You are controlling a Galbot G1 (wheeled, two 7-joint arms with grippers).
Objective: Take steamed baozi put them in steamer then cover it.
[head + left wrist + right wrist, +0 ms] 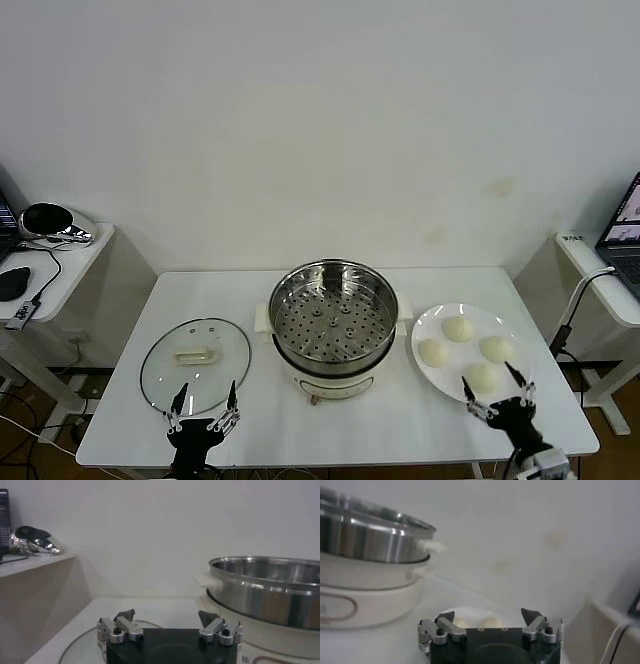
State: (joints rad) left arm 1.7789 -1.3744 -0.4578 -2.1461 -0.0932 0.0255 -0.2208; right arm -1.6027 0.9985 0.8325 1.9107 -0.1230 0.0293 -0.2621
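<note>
The right gripper (497,393), fingers spread and empty, sits just short of the four cream-white steamed buns (480,376) on the flat white plate (424,334); the nearest bun seems directly ahead. The left gripper (204,404) is farther.

The steamer (333,322) is shiny silver steel, its inner tray dotted with a regular pattern of small dark holes, and it sits on a cream-white base with a thin brownish outline on the front. Left of the steamer, the cover (195,366) is clear glass with a silvery rim and a cream-white handle. Right of the steamer, four pale cream baozi (458,329) lie on a plain white plate (425,334). The table (330,430) is white and the wall behind the steamer off-white with faint yellowish stains. Both grippers, left (204,404) and right (497,386), are black with silver-grey links.
</note>
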